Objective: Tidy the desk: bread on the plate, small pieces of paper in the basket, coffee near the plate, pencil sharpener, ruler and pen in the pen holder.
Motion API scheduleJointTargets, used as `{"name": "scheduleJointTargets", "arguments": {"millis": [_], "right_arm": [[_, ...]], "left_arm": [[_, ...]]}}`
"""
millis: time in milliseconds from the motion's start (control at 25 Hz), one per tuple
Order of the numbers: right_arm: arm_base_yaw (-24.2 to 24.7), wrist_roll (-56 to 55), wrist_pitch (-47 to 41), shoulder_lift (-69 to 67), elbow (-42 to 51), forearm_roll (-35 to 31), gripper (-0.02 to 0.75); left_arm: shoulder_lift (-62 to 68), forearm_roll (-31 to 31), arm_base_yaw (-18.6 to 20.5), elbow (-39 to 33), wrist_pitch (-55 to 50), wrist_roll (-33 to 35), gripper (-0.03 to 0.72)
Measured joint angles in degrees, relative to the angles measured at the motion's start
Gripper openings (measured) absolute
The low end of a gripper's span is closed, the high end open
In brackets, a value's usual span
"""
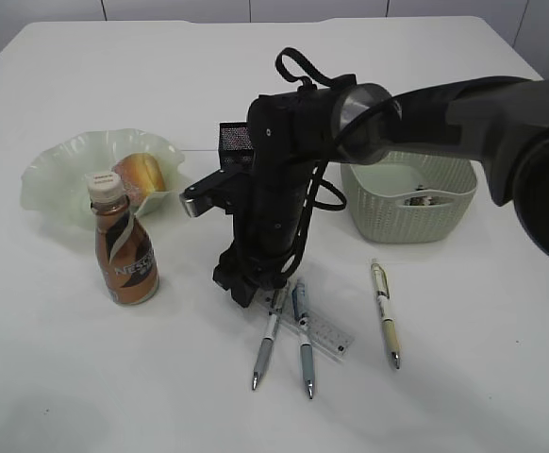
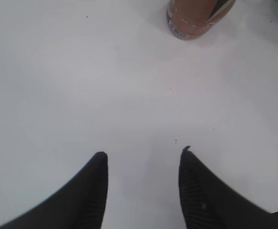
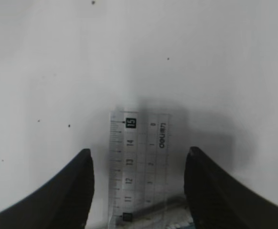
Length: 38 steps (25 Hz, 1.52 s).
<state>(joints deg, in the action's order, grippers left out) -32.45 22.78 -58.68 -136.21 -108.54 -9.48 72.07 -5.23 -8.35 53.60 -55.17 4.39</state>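
Observation:
My right gripper (image 1: 246, 288) reaches across the middle and points down at the far end of the clear ruler (image 1: 324, 331). In the right wrist view its jaws (image 3: 139, 153) are open, with the ruler (image 3: 139, 157) lying flat between them, untouched. Two pens (image 1: 267, 342) (image 1: 304, 344) lie by the ruler and a third pen (image 1: 385, 313) lies to the right. The bread (image 1: 142, 174) lies on the green plate (image 1: 53, 184). The coffee bottle (image 1: 124, 253) stands in front of the plate. My left gripper (image 2: 144, 153) is open and empty over bare table, with the bottle base (image 2: 196, 16) ahead. The pencil sharpener is hidden.
The black mesh pen holder (image 1: 234, 139) stands behind my right arm, partly hidden by it. The pale basket (image 1: 402, 222) at the right holds a scrap of paper (image 1: 424, 198). The white table stretches far back and to both sides.

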Motion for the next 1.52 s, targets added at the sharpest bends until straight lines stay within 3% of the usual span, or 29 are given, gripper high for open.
{"name": "scheduleJointTargets", "arguments": {"millis": [160,480,920,1240,1520], "right_arm": [[0.0,-0.4,0.2,-0.4,0.0,0.1,0.433],[0.0,-0.7,0.4,-0.5,-0.1,1.1,0.281],[0.0,-3.4,-2.6,-0.6,-3.0,0.9,0.265],[4.2,0.0,-4.2,6.6,-4.4,-10.9,0.265],[12.9,10.9,-4.9,14.5,-4.5,-28.6,0.265]], "left_arm": [[0.0,0.0,0.0,0.0,0.1,0.0,0.354],[0.0,0.0,0.0,0.0,0.3,0.0,0.354],[0.0,0.0,0.0,0.0,0.4,0.0,0.354],[0.0,-0.4,0.0,0.0,0.5,0.0,0.354],[0.0,-0.5,0.0,0.0,0.1,0.0,0.353]]}}
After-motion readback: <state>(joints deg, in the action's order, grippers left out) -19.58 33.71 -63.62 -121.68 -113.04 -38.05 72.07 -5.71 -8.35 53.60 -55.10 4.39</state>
